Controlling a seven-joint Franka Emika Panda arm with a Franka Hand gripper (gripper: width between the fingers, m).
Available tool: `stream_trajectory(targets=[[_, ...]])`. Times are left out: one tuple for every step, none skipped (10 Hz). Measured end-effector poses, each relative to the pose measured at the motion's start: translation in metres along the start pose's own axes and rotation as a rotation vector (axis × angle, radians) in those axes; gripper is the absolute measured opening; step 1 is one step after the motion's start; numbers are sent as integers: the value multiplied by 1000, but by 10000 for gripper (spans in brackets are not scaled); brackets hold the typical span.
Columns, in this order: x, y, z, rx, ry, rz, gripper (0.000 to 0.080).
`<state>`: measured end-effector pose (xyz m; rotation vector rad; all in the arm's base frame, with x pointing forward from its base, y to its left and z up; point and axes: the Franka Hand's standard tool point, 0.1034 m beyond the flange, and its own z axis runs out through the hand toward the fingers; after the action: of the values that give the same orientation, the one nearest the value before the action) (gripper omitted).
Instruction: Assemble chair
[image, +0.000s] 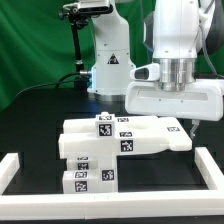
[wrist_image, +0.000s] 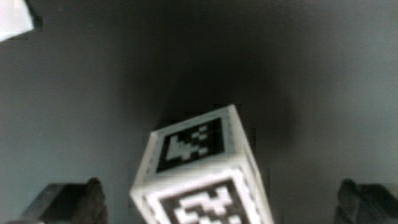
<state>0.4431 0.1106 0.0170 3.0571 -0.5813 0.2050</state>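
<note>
Your chair parts (image: 120, 140) sit clustered mid-surface (image: 40, 125), a tagged block (wrist_image: 199, 170) standing on end so its narrow sides are free to grasp. The gripper (wrist_image: 210, 200) hangs right over it, fingers (wrist_image: 71, 200) spread either side, apparently not touching. White border rails (image: 20, 170) probably keep pieces from sliding off.

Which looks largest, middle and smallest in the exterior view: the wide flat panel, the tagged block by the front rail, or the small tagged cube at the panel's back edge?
1. wide flat panel, clearly largest
2. front tagged block, though nearer the camera
3. small tagged cube, smallest
</note>
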Motion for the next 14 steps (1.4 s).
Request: stream_trajectory(targets=[[0, 0, 0, -1, 0, 0, 648], [0, 0, 1, -1, -1, 0, 513], [0, 0, 1, -1, -1, 0, 375], [0, 0, 0, -1, 0, 0, 281], [0, 0, 1, -1, 0, 0, 281], [0, 0, 1, -1, 0, 0, 281], [0, 0, 1, -1, 0, 0, 281], [0, 0, 1, -1, 0, 0, 281], [0, 0, 0, -1, 0, -1, 281], [0, 3, -4, -5, -25, -15, 281], [4, 8, -28, 14, -65, -9, 281], [12, 17, -56, 47, -84, -13, 282], [18, 29, -83, 73, -115, -19, 282], [30, 42, -107, 87, -126, -38, 282]])
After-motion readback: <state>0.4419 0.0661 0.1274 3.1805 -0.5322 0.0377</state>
